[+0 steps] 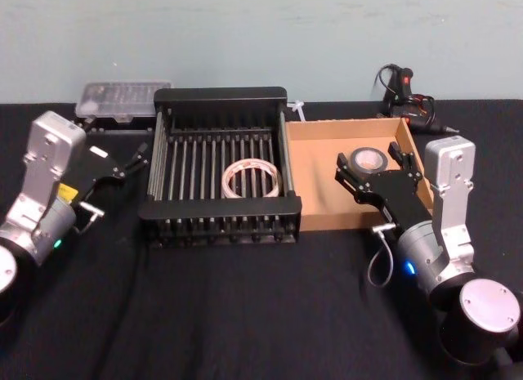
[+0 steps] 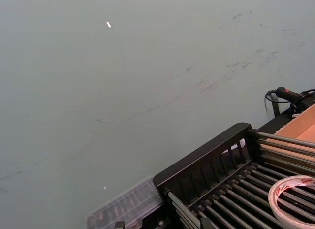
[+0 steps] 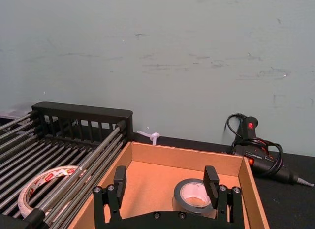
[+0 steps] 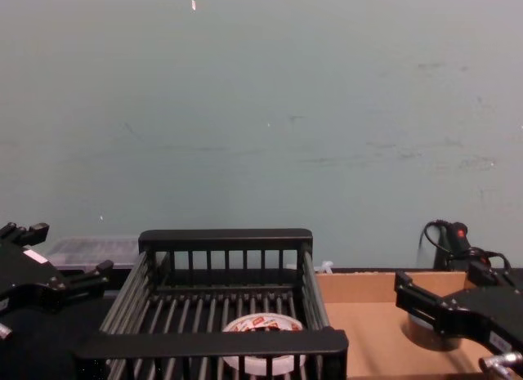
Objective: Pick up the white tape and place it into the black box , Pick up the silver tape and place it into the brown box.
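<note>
White tape [image 1: 252,181]: flat in black box [image 1: 219,96], red print unreadable.
Silver tape [image 1: 367,160]: in brown box [image 1: 315,173], at its 12 o'clock.
Right pincer [image 1: 370,169]: released, straddling it.
Left pincer [image 1: 133,157]: released, idle.

The black slatted plastic crate [image 1: 219,177] stands at the middle of the dark bench [image 1: 245,315] and serves as the landmark. The wide white tape ring [image 1: 252,180] lies flat on the crate's barred bottom, toward its right side. The shallow brown cardboard tray [image 1: 327,184] sits just to the right of the crate, touching its wall. The small grey-silver tape roll [image 1: 367,160] lies inside the tray, toward its back. A clear plastic case [image 1: 122,100] lies behind the crate's left corner. A black glue gun with cable [image 1: 409,98] lies behind the tray, farther right of the crate. The left gripper [image 1: 122,163] hangs left of the crate, the right gripper [image 1: 372,172] right of it, over the tray, its jaws either side of the roll.
</note>
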Controlling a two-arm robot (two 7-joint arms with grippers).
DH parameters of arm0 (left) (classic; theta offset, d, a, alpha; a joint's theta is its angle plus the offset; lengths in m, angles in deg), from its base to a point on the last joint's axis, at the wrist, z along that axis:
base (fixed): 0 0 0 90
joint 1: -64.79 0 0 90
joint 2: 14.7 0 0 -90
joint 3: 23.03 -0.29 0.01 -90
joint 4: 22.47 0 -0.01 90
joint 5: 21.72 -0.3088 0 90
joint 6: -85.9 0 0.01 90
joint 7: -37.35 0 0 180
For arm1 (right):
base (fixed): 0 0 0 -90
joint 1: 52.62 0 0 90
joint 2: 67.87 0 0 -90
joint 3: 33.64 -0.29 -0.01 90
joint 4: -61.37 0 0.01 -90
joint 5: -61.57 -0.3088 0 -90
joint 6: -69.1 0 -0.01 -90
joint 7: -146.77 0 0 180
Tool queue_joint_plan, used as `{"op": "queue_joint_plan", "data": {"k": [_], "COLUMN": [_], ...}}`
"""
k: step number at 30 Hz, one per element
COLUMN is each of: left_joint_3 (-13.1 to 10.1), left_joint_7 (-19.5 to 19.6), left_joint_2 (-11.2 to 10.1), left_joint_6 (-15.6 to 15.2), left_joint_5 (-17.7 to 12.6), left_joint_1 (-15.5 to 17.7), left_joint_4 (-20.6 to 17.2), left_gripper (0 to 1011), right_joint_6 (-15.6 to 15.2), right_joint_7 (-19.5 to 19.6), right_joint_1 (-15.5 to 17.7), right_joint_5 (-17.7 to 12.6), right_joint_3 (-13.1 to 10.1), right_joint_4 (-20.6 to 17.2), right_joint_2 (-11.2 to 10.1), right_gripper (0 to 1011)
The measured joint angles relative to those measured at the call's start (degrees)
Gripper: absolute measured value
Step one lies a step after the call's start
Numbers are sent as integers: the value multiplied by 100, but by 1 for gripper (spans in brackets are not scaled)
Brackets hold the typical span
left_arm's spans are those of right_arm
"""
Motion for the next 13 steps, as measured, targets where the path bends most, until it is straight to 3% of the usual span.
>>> {"op": "queue_joint_plan", "data": {"k": [13], "left_joint_3": [0], "left_joint_7": [0], "left_joint_2": [0], "left_joint_6": [0], "left_joint_5": [0], "left_joint_1": [0], "left_joint_4": [0], "left_gripper": [1001], "right_joint_6": [0], "right_joint_7": [-1], "right_joint_1": [0], "right_joint_5": [0], "right_joint_3": [0], "right_joint_4": [0], "right_joint_2": [0], "right_gripper": [1002]}}
